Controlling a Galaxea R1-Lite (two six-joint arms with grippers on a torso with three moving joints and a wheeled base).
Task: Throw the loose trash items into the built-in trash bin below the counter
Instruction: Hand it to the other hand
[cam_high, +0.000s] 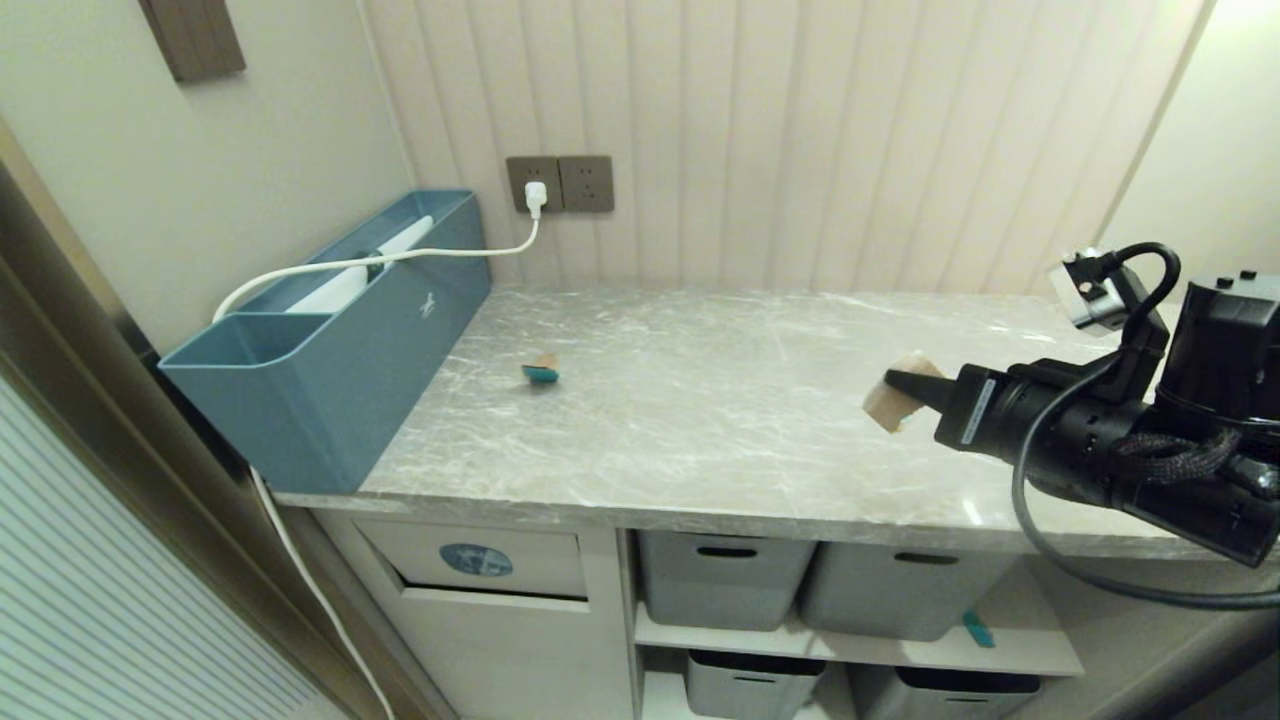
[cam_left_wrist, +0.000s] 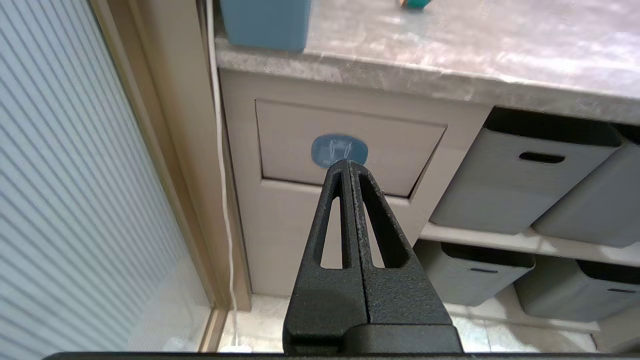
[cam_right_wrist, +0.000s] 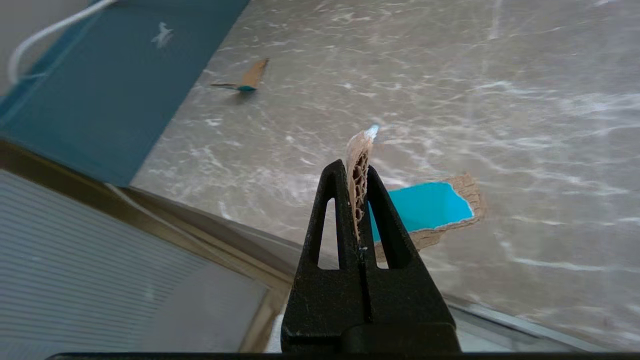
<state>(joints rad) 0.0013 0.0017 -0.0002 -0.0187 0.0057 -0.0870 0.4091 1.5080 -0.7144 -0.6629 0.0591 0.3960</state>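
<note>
The right gripper is clamping its jaws on a cardboard scrap above the counter. The built-in trash bin sits well below; the thin edge grip risks dropping it beforehand. The left gripper is hanging with jaws closed, empty.

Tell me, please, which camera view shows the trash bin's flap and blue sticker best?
The left wrist view: the trash bin faces it squarely, the whole flap visible, with the shut left gripper just covering the sticker's lower edge. The head view shows it at a steep slant under the counter. The right wrist view misses it.
</note>
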